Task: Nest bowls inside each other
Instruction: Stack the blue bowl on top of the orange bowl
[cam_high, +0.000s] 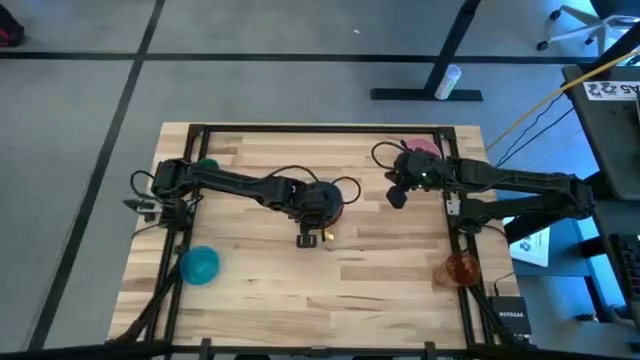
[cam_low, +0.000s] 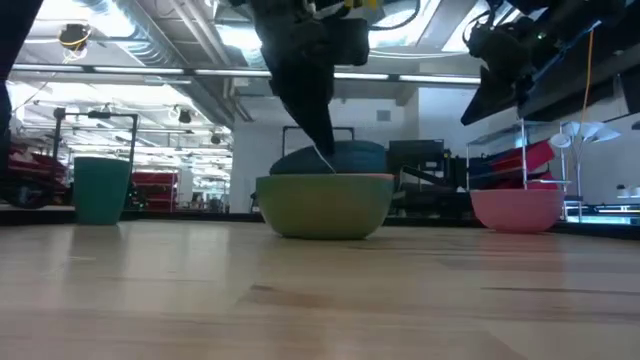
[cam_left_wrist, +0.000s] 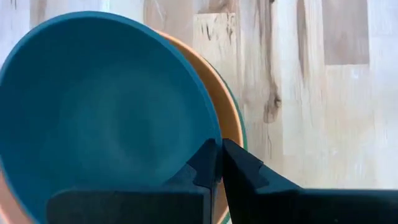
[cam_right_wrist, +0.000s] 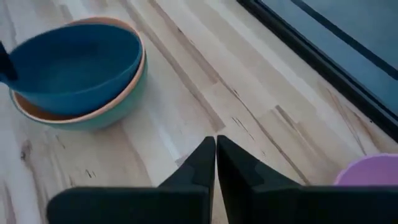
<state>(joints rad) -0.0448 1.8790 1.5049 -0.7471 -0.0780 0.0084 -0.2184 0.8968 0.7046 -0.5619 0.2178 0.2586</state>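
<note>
At the table's middle, a dark blue bowl (cam_left_wrist: 106, 106) sits tilted inside an orange bowl (cam_left_wrist: 227, 106). The orange bowl is nested in a teal-green bowl (cam_low: 325, 210) that stands on its base on the wood. My left gripper (cam_left_wrist: 221, 155) comes down from above and is shut on the dark blue bowl; in the high view it (cam_high: 320, 205) covers most of the stack. My right gripper (cam_right_wrist: 216, 149) hangs shut and empty above the table (cam_high: 398, 192), between the stack and a pink bowl (cam_high: 422, 148) standing at the far right. My left gripper pinches the dark blue bowl's rim (cam_left_wrist: 211, 134), one finger inside the bowl and one outside it. The fingers come from above, pointing down. The bowl is tilted, its underside resting in the orange bowl (cam_right_wrist: 74, 115).
A bright blue bowl (cam_high: 198, 265) stands near the front left. A dark-green cup (cam_high: 207, 163) is at the far left by the left arm's base. A see-through orange-red cup (cam_high: 460, 268) is at the front right. Black frame rails (cam_high: 455, 200) border the table.
</note>
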